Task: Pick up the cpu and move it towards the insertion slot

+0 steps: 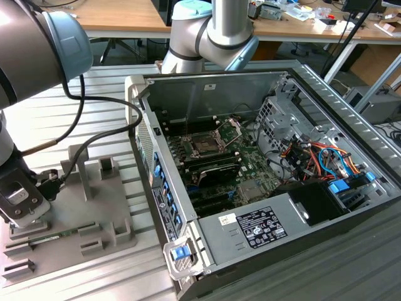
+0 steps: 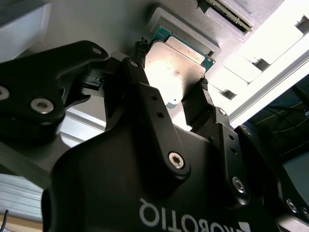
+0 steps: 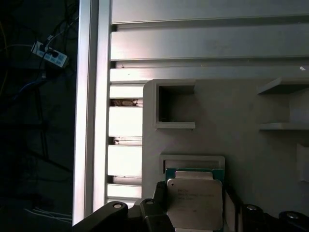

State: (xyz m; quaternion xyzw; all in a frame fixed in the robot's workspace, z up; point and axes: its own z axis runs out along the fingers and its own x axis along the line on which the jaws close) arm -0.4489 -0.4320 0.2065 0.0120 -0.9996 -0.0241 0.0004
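1. Exterior view, far left: arm (image 1: 37,44) bends down into the lower-left corner. The gripper (image 1: 24,210) sits low over a grey tray (image 1: 94,207) on the slotted metal bench (image 1: 106,88).
2. Same view, centre: open PC case (image 1: 207,94), side panel off. The insertion slot (image 1: 204,145) lies on the board inside, w/ its dark square centre showing and the metal plate tipped up behind it. The slot is well apart from the gripper, w/ the case wall between them.
3. Same view, right: orange & blue wires (image 1: 319,157) bunched inside the case.
4. Second wrist view, upper centre: cpu (image 2: 178,63), silvery top, greenish rim. Black fingers (image 2: 145,96) stand at its two opposite edges, one at the left edge and one at the right, touching both. The gripper is clamped on the cpu.
5. First wrist view, left to right: dark floor w/ cables, then bright bench rails, then grey tray.
6. Same view, bottom centre: the cpu (image 3: 194,205) lies at the tray's square recess (image 3: 193,159), its upper edge just inside the recess rim. Can't tell whether it's lifted clear or resting in the recess.
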